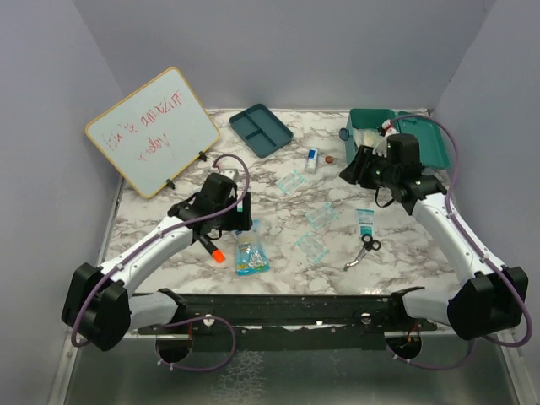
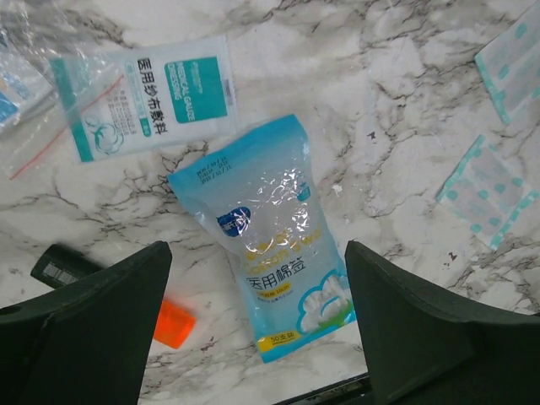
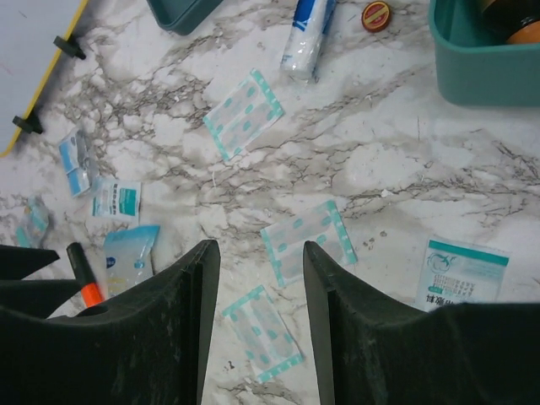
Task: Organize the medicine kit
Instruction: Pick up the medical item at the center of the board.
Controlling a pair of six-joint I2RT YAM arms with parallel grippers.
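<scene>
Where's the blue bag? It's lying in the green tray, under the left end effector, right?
No. The blue bag lies on the marble table, not in the tray; it is under the left end effector. The left wrist view shows it.

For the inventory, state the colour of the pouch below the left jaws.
Light blue pouch, clear middle; left wrist view best.

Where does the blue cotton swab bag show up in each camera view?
Top external: the cotton swab bag lies left of centre, by the left arm.
Left wrist: bag mid-frame.
Right wrist: bag lower left.
Shared landmark: the orange-tipped pen beside it.
</scene>
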